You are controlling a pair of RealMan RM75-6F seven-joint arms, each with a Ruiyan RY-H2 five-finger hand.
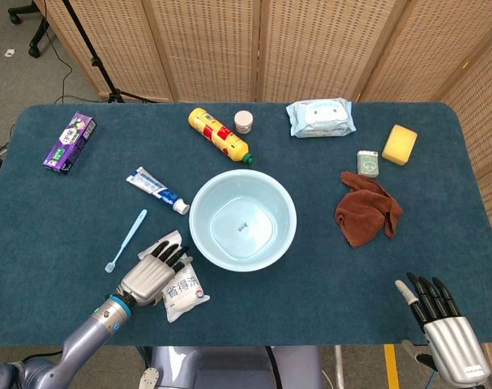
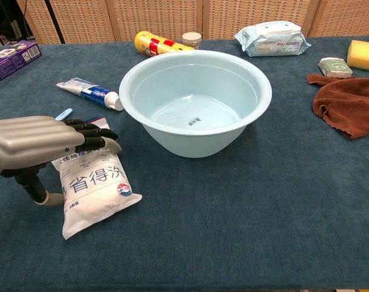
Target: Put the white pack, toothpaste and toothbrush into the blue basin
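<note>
With fingers spread flat over the white printed plastic pack (image 2: 94, 188) beside the pale blue round basin (image 1: 242, 219), the left hand (image 2: 35, 146) should curl under its edge before lifting.

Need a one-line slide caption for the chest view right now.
Left hand rests over the top of the white pack beside the empty blue basin; toothpaste lies behind.

Pack (image 1: 181, 285) left-front of basin (image 1: 242, 220), toothbrush (image 1: 126, 240) further left, toothpaste (image 1: 156, 190) behind it
</note>
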